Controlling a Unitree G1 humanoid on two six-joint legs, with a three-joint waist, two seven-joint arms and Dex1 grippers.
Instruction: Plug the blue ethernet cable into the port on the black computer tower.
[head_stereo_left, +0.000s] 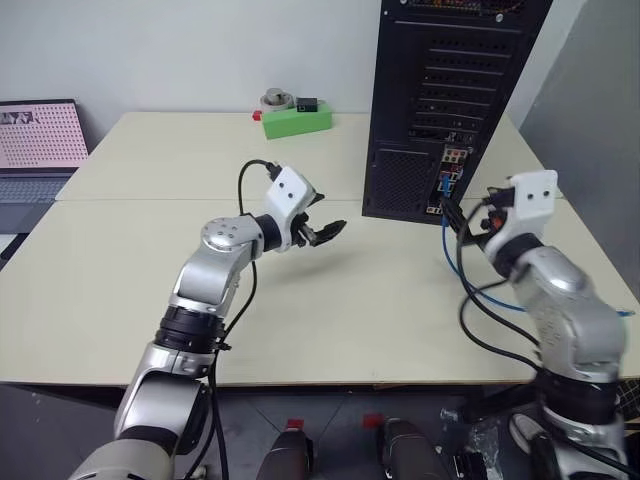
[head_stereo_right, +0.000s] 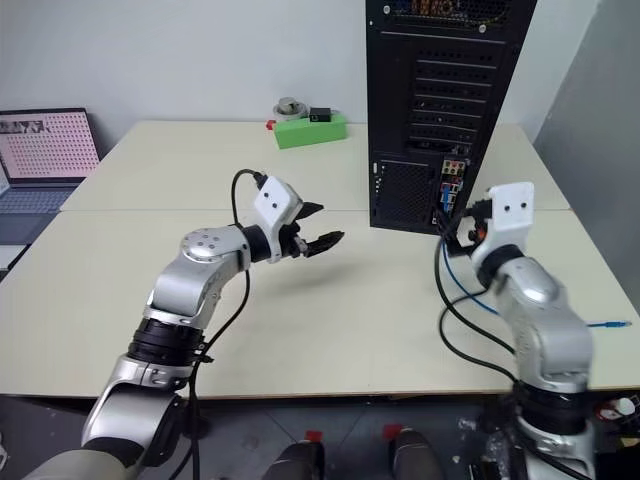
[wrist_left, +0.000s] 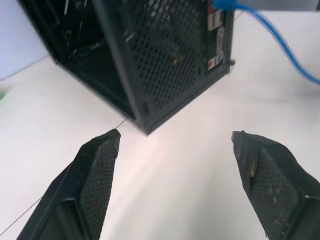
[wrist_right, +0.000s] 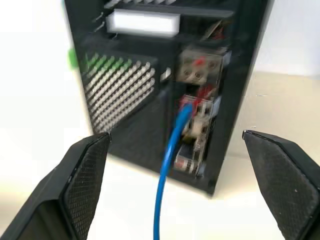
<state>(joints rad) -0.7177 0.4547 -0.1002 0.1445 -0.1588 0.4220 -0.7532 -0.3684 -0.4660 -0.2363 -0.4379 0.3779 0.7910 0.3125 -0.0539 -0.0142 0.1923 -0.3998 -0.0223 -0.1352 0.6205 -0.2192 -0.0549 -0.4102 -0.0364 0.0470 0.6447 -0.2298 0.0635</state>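
Observation:
The black computer tower (head_stereo_left: 440, 90) stands upright at the back right of the table. The blue ethernet cable (wrist_right: 167, 165) runs up to the coloured connector strip, and its end sits in the port (wrist_right: 187, 106). From there it droops to the table (head_stereo_left: 448, 250) and trails off to the right. My right gripper (wrist_right: 176, 136) is open a short way back from the tower's rear, level with the port, touching nothing. My left gripper (head_stereo_left: 325, 232) hovers open over the table, left of the tower's lower corner (wrist_left: 145, 125), with nothing between its fingers.
A green box (head_stereo_left: 297, 120) with small parts on top sits at the back of the table (head_stereo_left: 130, 280). An open laptop (head_stereo_left: 40, 140) is at the far left. Black robot wires (head_stereo_left: 480, 320) hang by the right arm near the table's right edge.

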